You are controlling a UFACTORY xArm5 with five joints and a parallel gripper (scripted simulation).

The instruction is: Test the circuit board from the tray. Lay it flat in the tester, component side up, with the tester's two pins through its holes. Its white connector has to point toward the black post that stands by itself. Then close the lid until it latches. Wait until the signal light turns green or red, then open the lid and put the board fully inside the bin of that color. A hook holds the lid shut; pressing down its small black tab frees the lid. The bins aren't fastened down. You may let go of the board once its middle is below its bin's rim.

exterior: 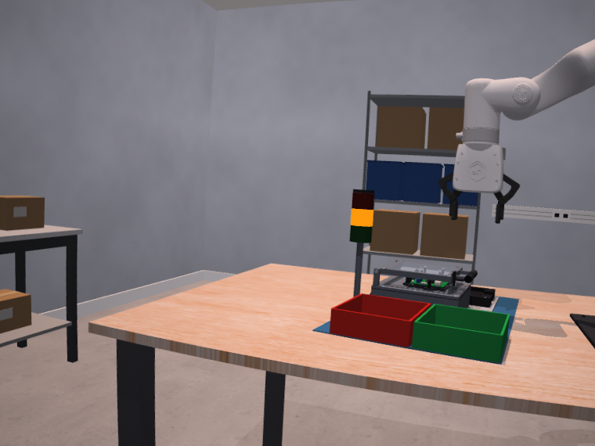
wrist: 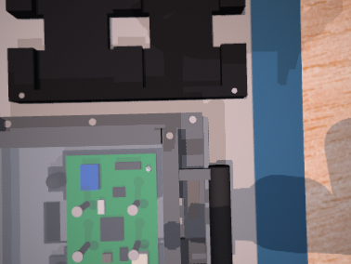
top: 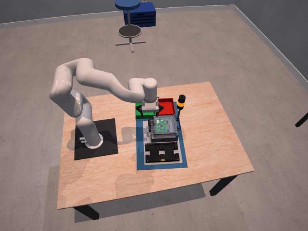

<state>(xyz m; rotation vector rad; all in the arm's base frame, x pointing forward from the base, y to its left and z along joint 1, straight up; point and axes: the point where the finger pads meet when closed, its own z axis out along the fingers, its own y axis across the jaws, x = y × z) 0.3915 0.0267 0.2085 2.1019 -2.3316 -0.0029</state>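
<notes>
The green circuit board (top: 161, 125) lies flat in the grey tester (top: 164, 129), component side up, under the closed clear lid. It also shows in the wrist view (wrist: 110, 207) and in the exterior view (exterior: 425, 282). The signal light (exterior: 362, 216) shows amber in its middle section. My gripper (exterior: 475, 212) is open and empty, high above the tester's edge near the bins; in the top view the gripper (top: 150, 109) hangs over the green bin (top: 143, 113). The red bin (exterior: 378, 318) and the green bin (exterior: 460, 331) stand side by side. The black tray (top: 162, 152) is empty.
The black handle bar (wrist: 220, 211) runs along the tester's side. The light's post (top: 178, 116) stands next to the tester. A blue mat (top: 161, 137) lies under tray, tester and bins. The arm's black base plate (top: 95, 138) is to the left.
</notes>
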